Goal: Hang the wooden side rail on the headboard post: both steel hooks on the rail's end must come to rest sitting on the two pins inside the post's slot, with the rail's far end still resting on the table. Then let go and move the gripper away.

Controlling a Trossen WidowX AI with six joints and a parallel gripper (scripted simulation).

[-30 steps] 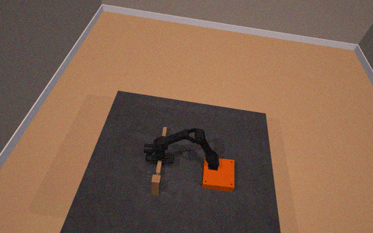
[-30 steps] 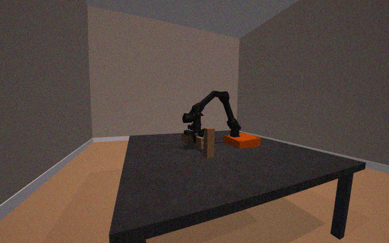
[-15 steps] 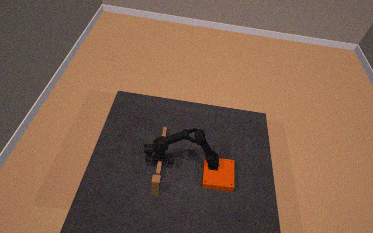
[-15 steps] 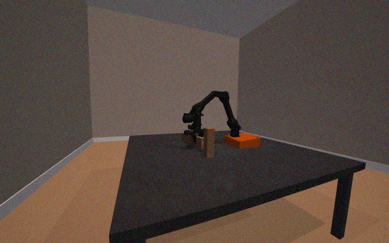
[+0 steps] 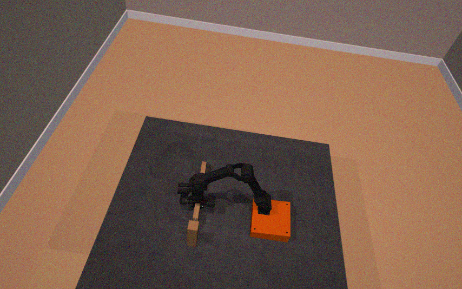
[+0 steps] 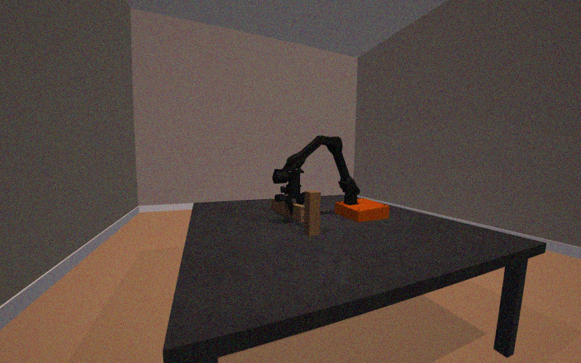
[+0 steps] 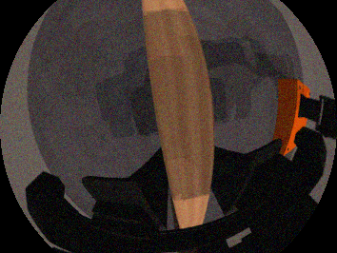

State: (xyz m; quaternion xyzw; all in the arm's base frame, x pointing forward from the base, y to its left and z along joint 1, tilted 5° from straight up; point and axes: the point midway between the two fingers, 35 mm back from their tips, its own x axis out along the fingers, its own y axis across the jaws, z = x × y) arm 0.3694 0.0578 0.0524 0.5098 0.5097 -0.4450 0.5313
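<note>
Gripper [image 5: 195, 201] clenched on side rail [image 5: 196, 211] mid-length; rail's near end sat by headboard post [image 5: 192, 233], far end toward table [image 6: 342, 265] rear. Hooks, pins unseen. We judged: keep rail aligned with slot, lower slowly, release only once seated.

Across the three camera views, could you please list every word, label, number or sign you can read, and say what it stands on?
None: no readable text shows in any view.
The orange base carries only four dark corner dots, no lettering.
The wooden rail, the post, the table and the gripper shut on the rail bear no marks that can be made out.
</note>
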